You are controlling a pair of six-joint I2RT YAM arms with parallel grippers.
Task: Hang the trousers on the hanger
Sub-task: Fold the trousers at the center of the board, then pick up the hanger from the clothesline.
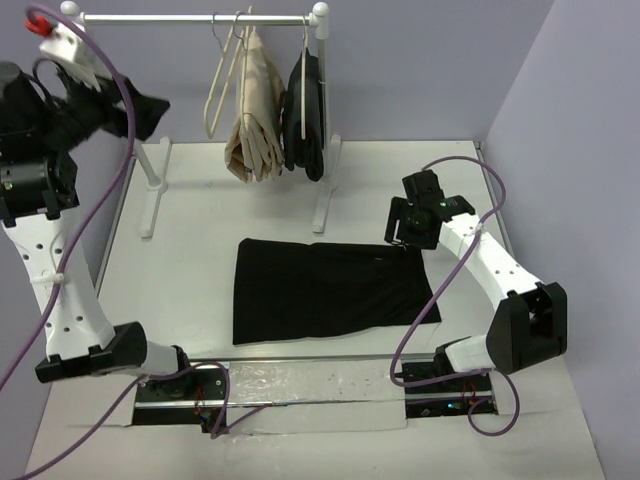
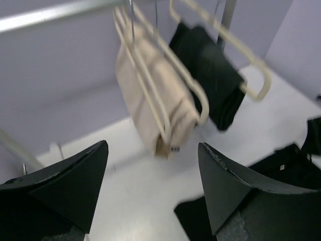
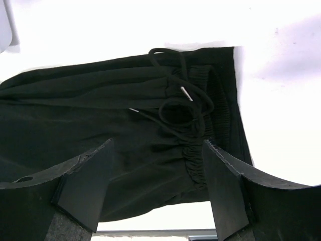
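When viewed from above, shows trousers (image 1: 325, 290) folded flat, a black rectangle centred on table (image 1: 190, 250), bare surface off every edge; hanger (image 1: 214, 92) on rail (image 1: 190, 18) at 11 o'clock. Left wrist: left gripper (image 2: 153, 145) spread, empty, facing rail. Right wrist: right gripper (image 3: 158, 143) spread, empty, over drawstring waistband (image 3: 215, 100).

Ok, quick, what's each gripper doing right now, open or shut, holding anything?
Left gripper: open, empty.
Right gripper: open, empty, over the trousers.
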